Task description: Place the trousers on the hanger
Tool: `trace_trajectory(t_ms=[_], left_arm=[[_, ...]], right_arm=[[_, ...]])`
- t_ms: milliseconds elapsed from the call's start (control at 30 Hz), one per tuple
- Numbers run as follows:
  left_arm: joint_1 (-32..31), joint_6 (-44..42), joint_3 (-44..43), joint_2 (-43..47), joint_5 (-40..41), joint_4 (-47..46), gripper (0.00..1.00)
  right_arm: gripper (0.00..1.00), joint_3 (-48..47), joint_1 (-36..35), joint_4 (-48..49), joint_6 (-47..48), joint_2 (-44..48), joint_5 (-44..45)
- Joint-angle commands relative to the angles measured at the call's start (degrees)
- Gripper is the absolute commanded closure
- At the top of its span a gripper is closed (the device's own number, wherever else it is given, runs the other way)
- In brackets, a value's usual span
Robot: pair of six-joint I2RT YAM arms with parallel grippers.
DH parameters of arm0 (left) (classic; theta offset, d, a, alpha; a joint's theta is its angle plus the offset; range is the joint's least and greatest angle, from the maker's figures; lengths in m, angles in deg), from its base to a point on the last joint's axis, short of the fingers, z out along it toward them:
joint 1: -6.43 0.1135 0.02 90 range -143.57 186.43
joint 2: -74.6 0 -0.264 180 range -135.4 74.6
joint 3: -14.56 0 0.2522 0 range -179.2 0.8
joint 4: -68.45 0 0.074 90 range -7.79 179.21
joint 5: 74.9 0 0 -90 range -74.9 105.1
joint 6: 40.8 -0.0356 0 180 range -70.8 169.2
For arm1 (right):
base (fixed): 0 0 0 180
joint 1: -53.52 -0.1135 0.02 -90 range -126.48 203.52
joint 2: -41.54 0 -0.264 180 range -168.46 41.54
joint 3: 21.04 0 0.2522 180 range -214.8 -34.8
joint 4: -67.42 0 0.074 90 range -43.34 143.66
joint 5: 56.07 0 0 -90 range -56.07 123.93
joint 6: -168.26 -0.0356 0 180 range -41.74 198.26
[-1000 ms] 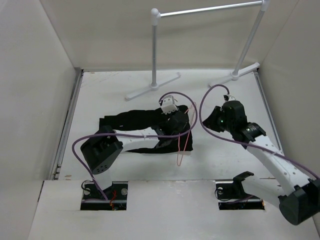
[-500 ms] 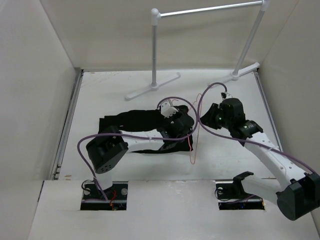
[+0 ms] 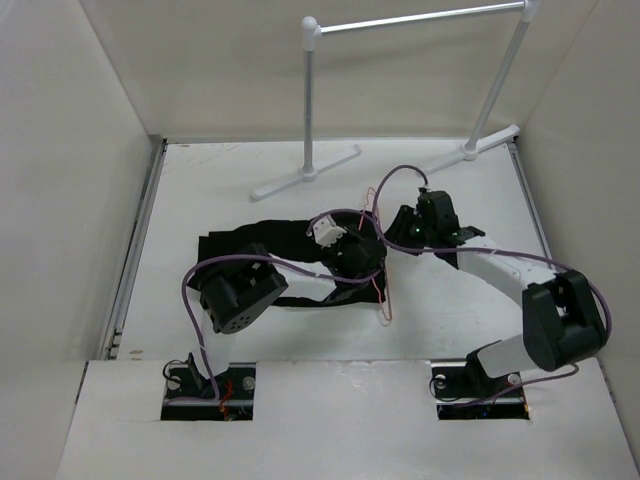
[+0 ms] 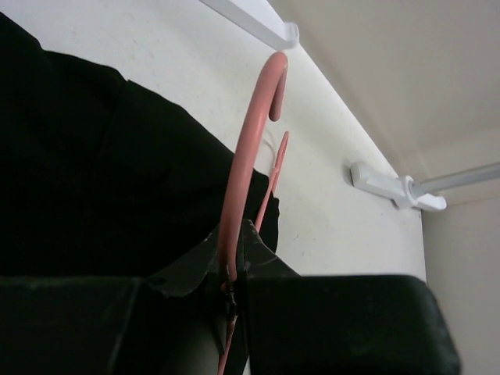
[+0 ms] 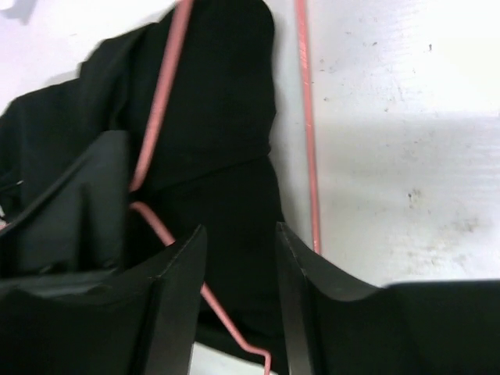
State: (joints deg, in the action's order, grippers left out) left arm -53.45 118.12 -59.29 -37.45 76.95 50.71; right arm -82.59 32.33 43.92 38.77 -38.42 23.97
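Note:
The black trousers lie crumpled on the table's middle left. My left gripper sits over their right end, shut on the pink-red wire hanger. In the left wrist view the hanger's hook rises from between the closed jaws of the left gripper, above the trousers. My right gripper is close on the right, open. In the right wrist view its gripper hovers over the trousers, with hanger wires on either side and one running under the left finger.
A grey-white clothes rack stands at the back, its feet on the table; both feet show in the left wrist view. White walls enclose the left, right and back. Purple cables loop over both arms.
My right arm has swung left, close to the left gripper. The left gripper has turned with the hanger, whose lower end shifted right and whose hook now points toward the back.

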Motion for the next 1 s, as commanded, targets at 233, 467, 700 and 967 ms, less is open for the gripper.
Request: trace_trajectory(t_ms=[233, 467, 700, 967], left_arm=[[2.26, 1.83, 3.58, 2.54, 2.93, -2.43, 0.96], [3.49, 1.74, 7.44, 5.61, 0.65, -0.31, 0.96], [6.92, 1.3, 17.63, 15.7, -3.13, 2.94, 0.96], [13.16, -5.2, 28.89, 33.11, -7.52, 9.01, 0.96]], right_arm=[[0.38, 3.05, -3.11, 12.28, -1.73, -7.92, -0.85], [0.77, 3.14, -5.04, 14.92, -5.42, -10.83, -4.28], [0.92, 3.32, 1.01, 11.95, -8.59, 0.85, -2.0], [0.89, 3.23, 7.0, 4.38, -5.78, 4.47, -2.35]])
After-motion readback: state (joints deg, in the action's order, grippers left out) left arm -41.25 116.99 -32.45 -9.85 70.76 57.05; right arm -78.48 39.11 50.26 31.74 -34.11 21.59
